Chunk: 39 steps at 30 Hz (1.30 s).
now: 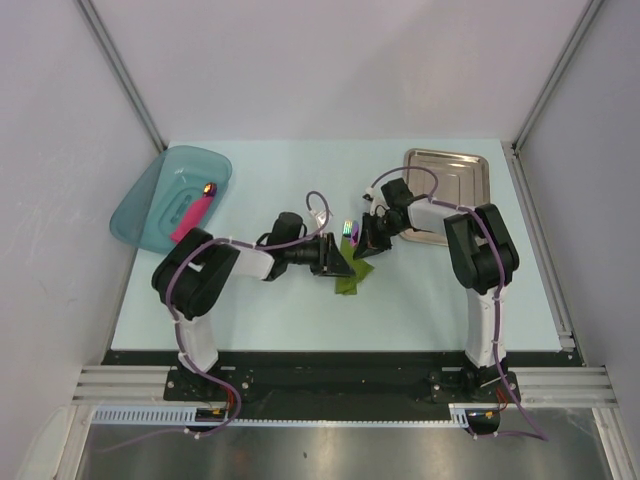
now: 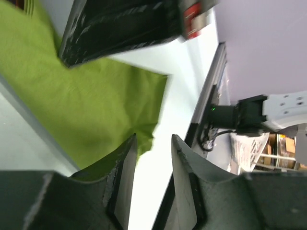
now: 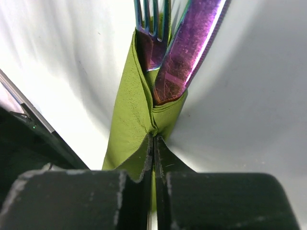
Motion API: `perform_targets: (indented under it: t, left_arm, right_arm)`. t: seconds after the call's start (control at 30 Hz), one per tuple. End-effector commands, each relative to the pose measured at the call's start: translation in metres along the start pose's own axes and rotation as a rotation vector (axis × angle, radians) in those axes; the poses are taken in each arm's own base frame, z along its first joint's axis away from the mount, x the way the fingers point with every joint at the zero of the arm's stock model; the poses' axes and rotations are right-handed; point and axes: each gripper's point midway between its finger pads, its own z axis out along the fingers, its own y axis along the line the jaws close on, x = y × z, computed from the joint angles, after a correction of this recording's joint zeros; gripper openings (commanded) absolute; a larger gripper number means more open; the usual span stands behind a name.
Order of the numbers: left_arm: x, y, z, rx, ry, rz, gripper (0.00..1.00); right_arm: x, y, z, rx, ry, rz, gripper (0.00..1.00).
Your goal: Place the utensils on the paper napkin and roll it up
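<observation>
From above, the counter [image 1: 300, 320] carries a teal tub [image 1: 135, 215] far left and a steel tray [image 1: 470, 170] far right, and both arms meet at the middle over the paper napkin [image 1: 350, 277]. Only the right wrist view shows the napkin [image 3: 127, 120] folded around the utensils [image 3: 177, 62], a fork and a knife, with the right pincer [image 3: 154, 143] clenched on its fold. The left wrist view shows the left pincer [image 2: 153, 143] released, jaws apart at the napkin's edge.

Arms [image 1: 195, 275]: blk joints, white links, purple cables [image 1: 318, 194].
</observation>
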Motion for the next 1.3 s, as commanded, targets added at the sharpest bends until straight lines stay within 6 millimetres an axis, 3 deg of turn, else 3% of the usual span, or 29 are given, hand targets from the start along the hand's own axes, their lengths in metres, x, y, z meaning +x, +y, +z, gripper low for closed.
perform_targets:
  t: [0.0,0.33,0.53,0.73,0.83,0.97,1.07,1.27]
  left_arm:
    - [-0.021,-0.025,-0.02,0.04,-0.053,0.016,0.39]
    - [-0.002,-0.006,-0.011,0.01,0.026,-0.051,0.25]
    - [0.007,-0.014,-0.002,0.05,0.069,-0.03,0.25]
    - [0.038,0.048,-0.001,-0.117,0.136,-0.204,0.17]
    - [0.045,0.06,-0.003,-0.159,0.153,-0.209,0.13]
    - [0.047,0.062,-0.004,-0.172,0.166,-0.2,0.09]
    - [0.048,0.064,-0.004,-0.177,0.164,-0.196,0.09]
    - [0.044,0.061,-0.004,-0.174,0.156,-0.182,0.09]
  right_arm:
    - [0.02,-0.021,0.021,0.089,0.049,-0.021,0.0]
    - [0.025,-0.022,0.022,0.089,0.062,0.009,0.0]
    - [0.026,-0.02,0.024,0.082,0.066,0.013,0.0]
    - [0.022,-0.015,0.016,0.068,0.06,0.03,0.0]
    - [0.013,-0.007,0.003,0.067,0.033,0.049,0.15]
    - [0.003,-0.008,-0.013,0.105,0.003,0.069,0.44]
    - [0.002,-0.008,-0.01,0.102,0.014,0.084,0.5]
    - [0.009,-0.015,0.001,0.178,0.042,0.091,0.51]
